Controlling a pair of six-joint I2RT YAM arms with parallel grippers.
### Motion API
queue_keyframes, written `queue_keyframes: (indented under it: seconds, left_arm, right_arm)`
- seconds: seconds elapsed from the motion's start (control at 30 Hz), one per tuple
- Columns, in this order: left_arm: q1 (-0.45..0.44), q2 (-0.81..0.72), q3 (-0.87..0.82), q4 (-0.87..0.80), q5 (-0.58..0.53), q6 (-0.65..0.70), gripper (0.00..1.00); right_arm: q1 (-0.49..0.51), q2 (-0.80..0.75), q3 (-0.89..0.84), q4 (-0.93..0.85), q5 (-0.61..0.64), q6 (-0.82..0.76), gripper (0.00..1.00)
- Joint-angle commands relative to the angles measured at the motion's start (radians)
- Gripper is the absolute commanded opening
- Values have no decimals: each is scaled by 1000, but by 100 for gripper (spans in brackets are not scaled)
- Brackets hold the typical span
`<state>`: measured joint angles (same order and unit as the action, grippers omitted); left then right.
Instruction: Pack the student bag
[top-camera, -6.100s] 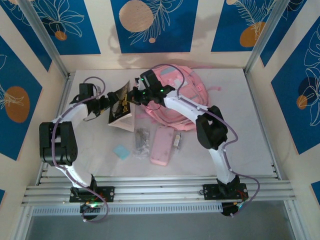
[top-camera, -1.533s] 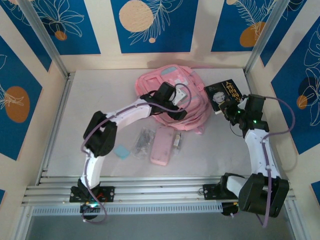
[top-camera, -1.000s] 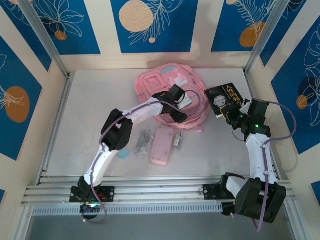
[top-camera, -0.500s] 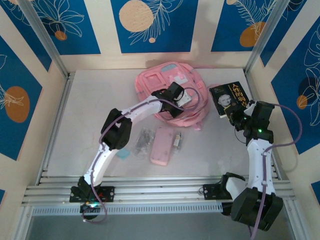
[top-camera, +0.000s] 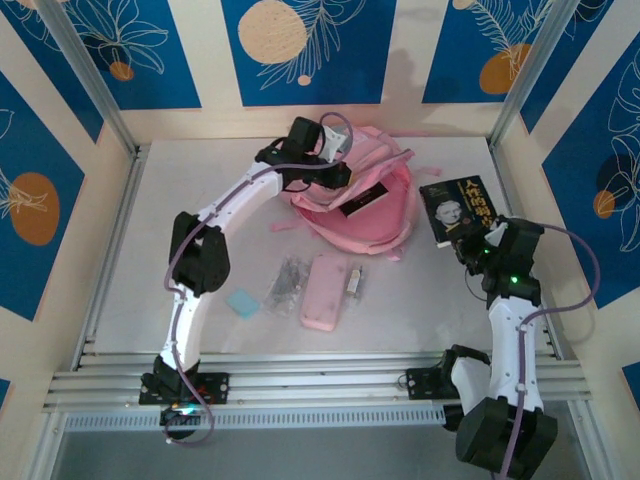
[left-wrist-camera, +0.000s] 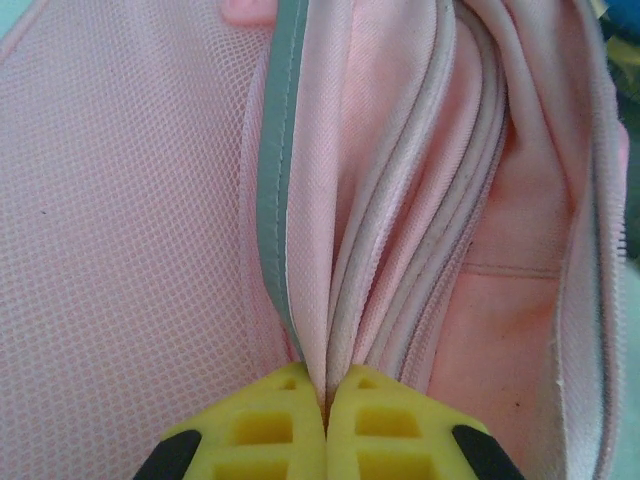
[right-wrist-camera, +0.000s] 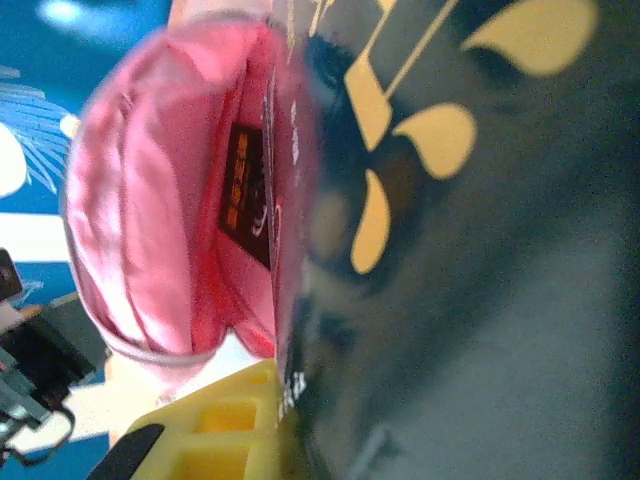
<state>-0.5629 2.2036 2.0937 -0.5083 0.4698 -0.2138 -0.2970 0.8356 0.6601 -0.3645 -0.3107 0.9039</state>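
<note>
Far centre, left gripper pinching the student bag open, right gripper clamping a book; I fear fabric slipping shut.

Left arm goes up from its base at 7 o'clock, elbow out around 9, forearm stretched toward 12. Left gripper has its fingers pinched tight on the student bag. Right arm rises from 5 o'clock toward 3, with the right gripper clamped on a book.
</note>
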Motion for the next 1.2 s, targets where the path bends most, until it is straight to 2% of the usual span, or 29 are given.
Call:
queue_keyframes:
  seconds: [0.0, 0.17, 0.33, 0.47, 0.8, 0.9, 0.97, 1.03, 1.1, 1.17]
  left_arm:
    - [8, -47, 43, 118, 93, -136, 0]
    - [9, -47, 46, 174, 113, -198, 0]
    - [11, -57, 39, 230, 130, -256, 0]
    - [11, -65, 22, 275, 129, -286, 0]
    - [10, -85, -44, 374, 142, -353, 0]
    - [11, -90, -66, 394, 129, -364, 0]
    - [9, -93, -83, 407, 114, -368, 0]
    - [10, -94, -100, 426, 97, -376, 0]
    - [9, -88, -114, 443, 83, -386, 0]
    - [8, -76, -118, 450, 76, -396, 0]
  right_arm:
    - [118, 21, -29, 238, -34, 83, 0]
    - [353, 194, -8, 480, 88, 160, 0]
    - [463, 449, 115, 653, 95, 174, 0]
    - [500, 648, 226, 756, 82, 158, 0]
    - [487, 1085, 525, 710, -100, 187, 1]
    - [471, 1133, 570, 628, -114, 169, 8]
    - [456, 1113, 565, 550, -77, 142, 17]
    - [445, 1069, 535, 501, -39, 117, 33]
    - [426, 1005, 495, 441, -1, 87, 55]
    - [405, 936, 456, 347, 29, 46, 65]
